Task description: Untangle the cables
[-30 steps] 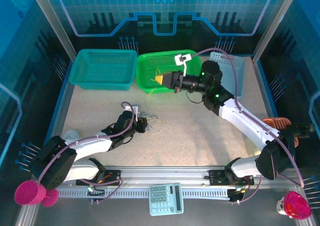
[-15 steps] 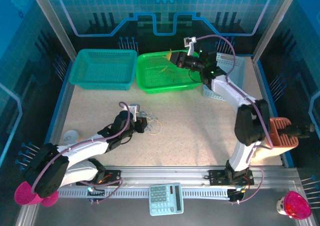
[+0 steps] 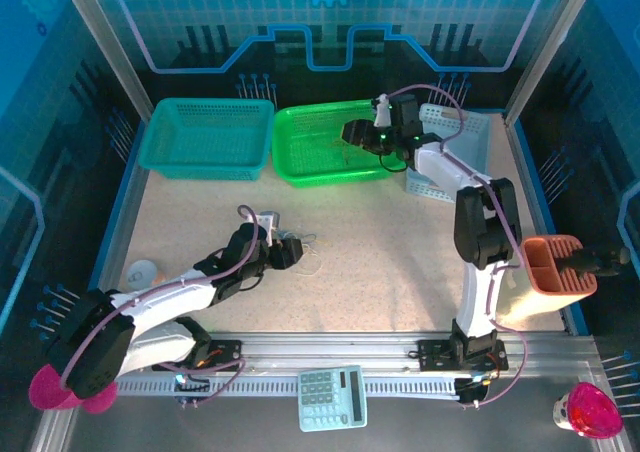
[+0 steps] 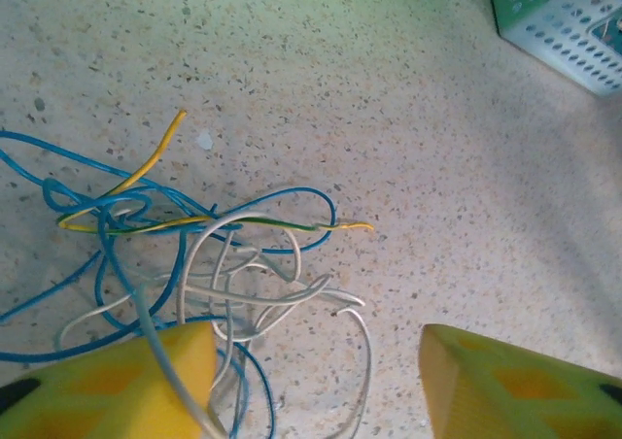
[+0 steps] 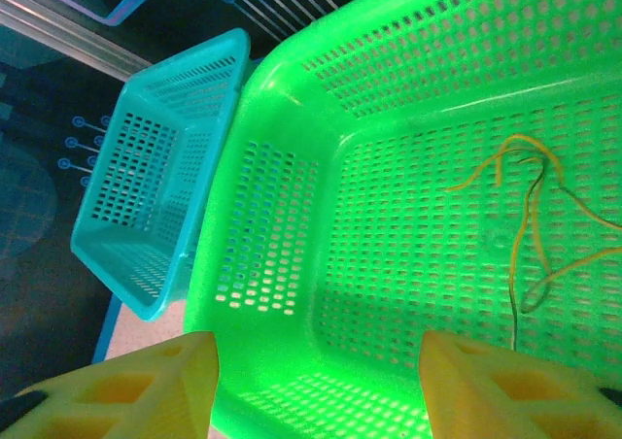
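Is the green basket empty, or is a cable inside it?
Not empty. In the right wrist view, a thin yellow cable lies loose on the floor of the green basket.

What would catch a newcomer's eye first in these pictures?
The glowing green basket at the far edge of the table, with a thin yellow cable lying loose inside. Then the knot of blue, white and yellow cables on the table, right by the left fingers, which stand open.

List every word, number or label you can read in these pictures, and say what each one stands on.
No text can be read anywhere.
The calculator has keys and a display, but their markings are too small and blurred to read.
The green basket and the teal basket show no writing.
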### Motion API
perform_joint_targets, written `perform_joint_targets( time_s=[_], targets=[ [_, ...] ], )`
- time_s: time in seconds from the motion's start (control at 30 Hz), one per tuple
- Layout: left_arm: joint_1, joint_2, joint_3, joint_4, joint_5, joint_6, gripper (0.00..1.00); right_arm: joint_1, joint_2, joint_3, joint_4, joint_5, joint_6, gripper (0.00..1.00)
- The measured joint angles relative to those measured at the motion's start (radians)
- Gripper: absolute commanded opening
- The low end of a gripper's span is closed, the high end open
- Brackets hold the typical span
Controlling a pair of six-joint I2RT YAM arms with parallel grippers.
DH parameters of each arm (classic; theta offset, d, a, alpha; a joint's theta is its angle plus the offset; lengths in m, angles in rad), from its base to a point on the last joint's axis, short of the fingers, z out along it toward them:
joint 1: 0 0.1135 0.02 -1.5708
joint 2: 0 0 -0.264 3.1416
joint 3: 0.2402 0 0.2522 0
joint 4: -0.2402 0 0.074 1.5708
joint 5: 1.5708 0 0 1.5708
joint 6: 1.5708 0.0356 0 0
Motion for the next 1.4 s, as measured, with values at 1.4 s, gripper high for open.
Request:
perform_joint_targets(
  time_s=[1.4],
  targets=[
    [0.037, 0.320, 0.580, -0.643, -0.180, 0.050, 0.62, 0.352, -0.445, -0.756, 0.023, 0.134, -0.094, 0.51]
  ],
)
